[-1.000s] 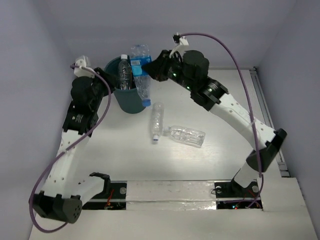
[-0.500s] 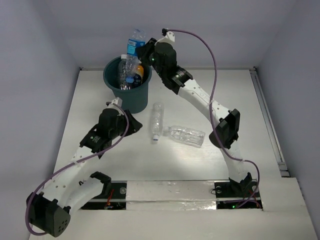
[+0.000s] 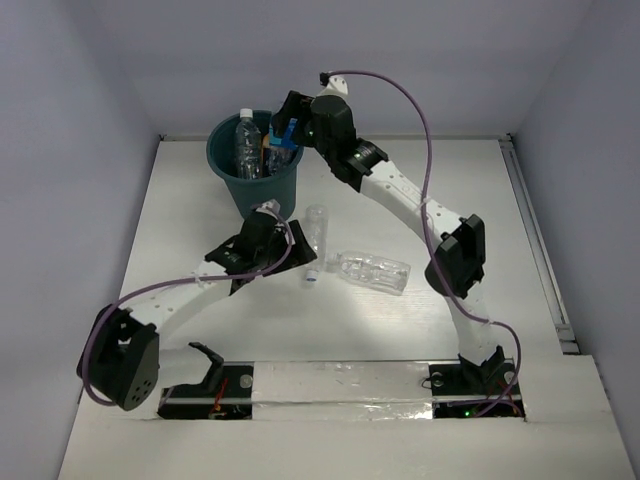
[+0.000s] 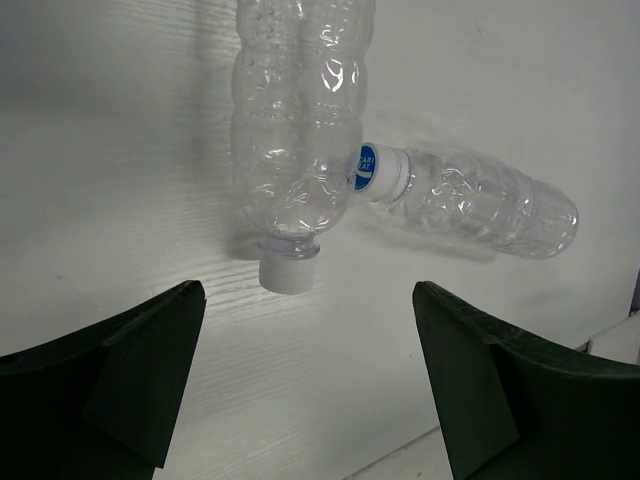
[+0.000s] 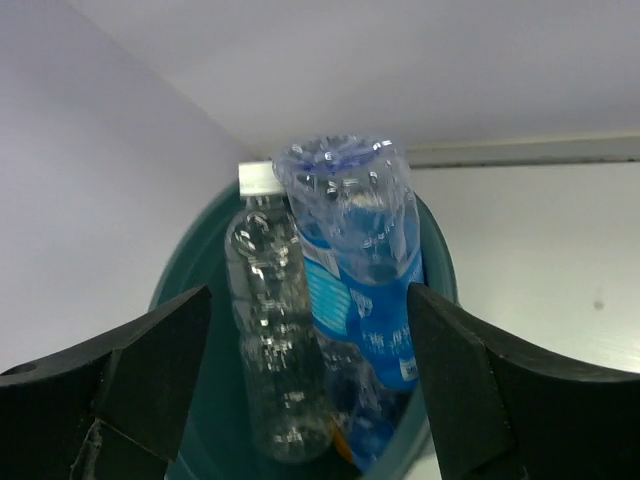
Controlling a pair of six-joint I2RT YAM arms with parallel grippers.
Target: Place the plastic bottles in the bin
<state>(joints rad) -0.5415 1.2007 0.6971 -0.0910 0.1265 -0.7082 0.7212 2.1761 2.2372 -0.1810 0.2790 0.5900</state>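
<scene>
The dark teal bin [image 3: 262,198] stands at the back left of the table. A clear bottle [image 3: 245,146] and a blue-labelled bottle [image 3: 285,134] stick up out of it. My right gripper [image 3: 288,128] hovers open over the bin's right rim. In its view the blue-labelled bottle [image 5: 365,290] and the clear one [image 5: 270,340] stand inside the bin [image 5: 180,285], below the spread fingers of the gripper [image 5: 310,385]. Two clear bottles [image 3: 316,238] [image 3: 375,270] lie on the table. My left gripper [image 3: 292,252] is open and low, just short of the white cap [image 4: 290,271] of the nearer bottle [image 4: 300,130].
The second lying bottle [image 4: 480,205] has a blue-marked cap [image 4: 368,168] that touches the first bottle's shoulder. Grey walls close in the table on the left and at the back. A rail [image 3: 535,240] runs along the right edge.
My right gripper opened and the blue-labelled bottle dropped into the bin. My left arm swung from beside the bin to the lying bottles, and its gripper opened.
</scene>
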